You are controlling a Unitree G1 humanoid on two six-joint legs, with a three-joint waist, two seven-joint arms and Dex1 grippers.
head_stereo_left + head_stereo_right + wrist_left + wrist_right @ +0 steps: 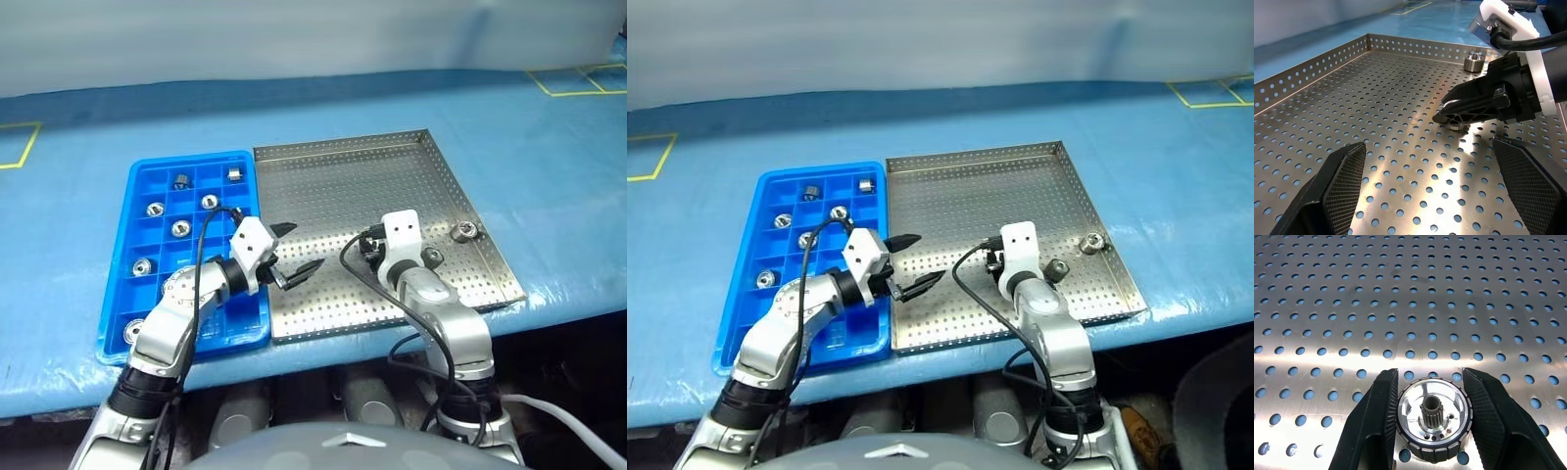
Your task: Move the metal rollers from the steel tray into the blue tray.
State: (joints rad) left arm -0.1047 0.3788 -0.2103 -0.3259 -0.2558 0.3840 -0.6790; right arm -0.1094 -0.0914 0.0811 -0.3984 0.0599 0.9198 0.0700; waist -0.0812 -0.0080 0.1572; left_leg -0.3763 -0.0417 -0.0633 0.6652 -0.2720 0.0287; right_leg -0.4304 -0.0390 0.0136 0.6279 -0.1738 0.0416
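Observation:
The steel tray (343,186) lies right of the blue tray (137,186), which holds several metal rollers, such as one roller (181,228). In the right wrist view my right gripper (1430,377) is shut on a metal roller (1434,418) that rests on the perforated base, one finger pressed to each side. The left wrist view shows those fingers over that roller (1457,127). Another roller (465,231) sits near the steel tray's right rim. My left gripper (304,247) hangs open and empty over the steel tray's left edge, pointing at the right gripper (369,253).
Both trays sit on a blue-covered table (549,166), close to its front edge (549,318). Yellow tape marks (578,78) lie at the far right and far left. A small dark round piece (431,258) shows beside my right wrist; what it is I cannot tell.

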